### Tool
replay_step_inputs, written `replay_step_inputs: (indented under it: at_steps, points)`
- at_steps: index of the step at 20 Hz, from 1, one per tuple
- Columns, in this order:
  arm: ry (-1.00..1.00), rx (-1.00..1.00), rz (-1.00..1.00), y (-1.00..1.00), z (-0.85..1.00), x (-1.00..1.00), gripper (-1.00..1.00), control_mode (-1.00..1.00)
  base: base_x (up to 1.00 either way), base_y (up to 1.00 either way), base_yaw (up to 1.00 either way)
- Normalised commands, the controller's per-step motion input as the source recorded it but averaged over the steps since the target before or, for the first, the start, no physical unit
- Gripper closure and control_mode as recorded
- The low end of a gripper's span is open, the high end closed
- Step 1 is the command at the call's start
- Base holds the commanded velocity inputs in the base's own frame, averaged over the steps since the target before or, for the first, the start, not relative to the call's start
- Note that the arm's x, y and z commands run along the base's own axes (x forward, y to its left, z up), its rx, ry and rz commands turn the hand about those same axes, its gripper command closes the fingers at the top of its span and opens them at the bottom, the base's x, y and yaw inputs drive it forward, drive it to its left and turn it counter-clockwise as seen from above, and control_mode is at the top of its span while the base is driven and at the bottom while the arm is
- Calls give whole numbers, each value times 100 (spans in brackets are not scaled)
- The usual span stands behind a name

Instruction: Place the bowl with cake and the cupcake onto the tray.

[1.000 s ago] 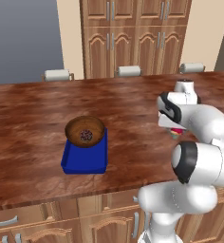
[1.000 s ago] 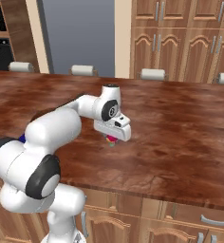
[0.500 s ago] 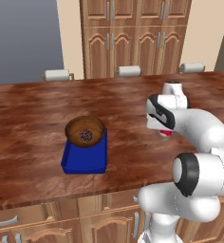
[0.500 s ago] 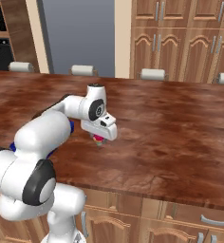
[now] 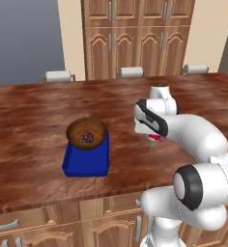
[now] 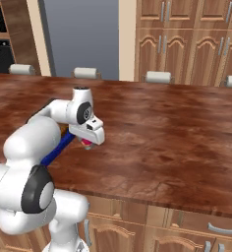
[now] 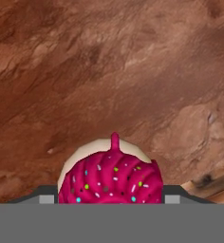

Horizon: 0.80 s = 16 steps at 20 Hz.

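Observation:
The brown wooden bowl with cake [image 5: 87, 133] sits on the far half of the blue tray [image 5: 84, 163] on the counter. My gripper [image 5: 152, 137] hangs over the counter to the right of the tray and is shut on the cupcake [image 5: 155, 139], pink-red under the hand. From the right, the cupcake [image 6: 87, 143] shows just under the gripper [image 6: 89, 141], and the tray [image 6: 56, 150] is a blue strip behind my arm. In the hand view the sprinkled pink cupcake [image 7: 111, 178] sits between the fingertips [image 7: 46, 199] above bare counter.
The long brown counter [image 5: 34, 116] stretches left and right, with its front edge close to my base. Three pale chair backs [image 5: 131, 72] line its far edge. Wooden cabinets [image 5: 135, 34] stand behind.
My arm has swung left across the counter with the cupcake in the gripper, ending closer to the tray. The bowl and tray have not moved.

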Motion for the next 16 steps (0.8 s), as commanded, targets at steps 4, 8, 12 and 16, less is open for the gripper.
replay_step_inputs:
  at_steps: [4, 8, 12, 16]
  points:
    - [0, 0, 0, 59, 0, 0, 100, -100, 0, 0, 0]
    - [0, 0, 0, 59, 0, 0, 100, -100, 0, 0, 0]
    - [1, 0, 0, 69, 0, 0, 100, -100, 0, 0, 0]
    - [0, 0, 0, 56, 0, 0, 100, -100, 0, 0, 0]
